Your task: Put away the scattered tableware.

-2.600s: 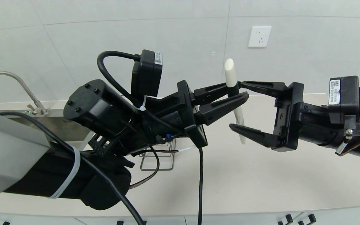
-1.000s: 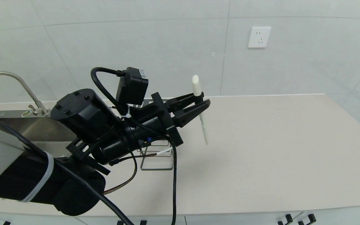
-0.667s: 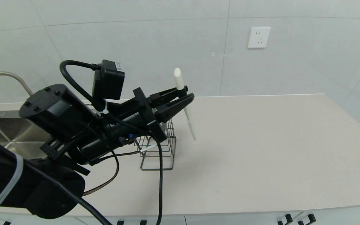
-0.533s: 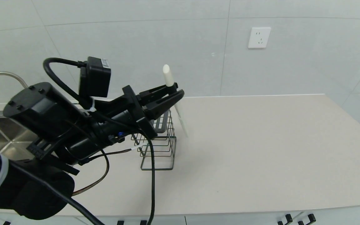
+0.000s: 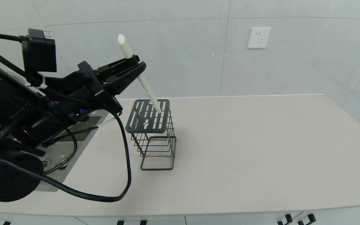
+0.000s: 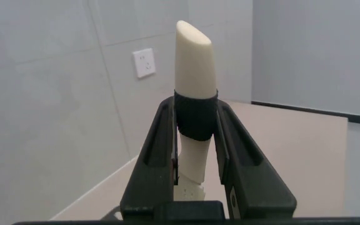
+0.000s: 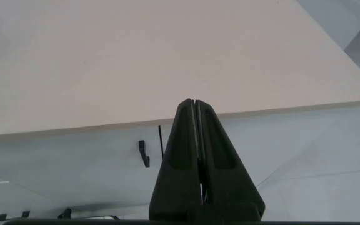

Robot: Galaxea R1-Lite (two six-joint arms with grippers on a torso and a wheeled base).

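Left gripper (image 5: 136, 67) pinching white utensil (image 5: 122, 43) near its thick end, utensil tilted, thin tip over slotted top of wire rack (image 5: 155, 150) on counter (image 5: 261, 140), right gripper (image 7: 195, 107) pressed together near counter edge

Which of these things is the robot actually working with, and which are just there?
Part of the job:
- left gripper, shut on the white utensil
- the utensil's lower tip is at the slotted top of the wire rack
- the rack stands on the countertop

Just there:
- wall socket
- right gripper, shut on nothing
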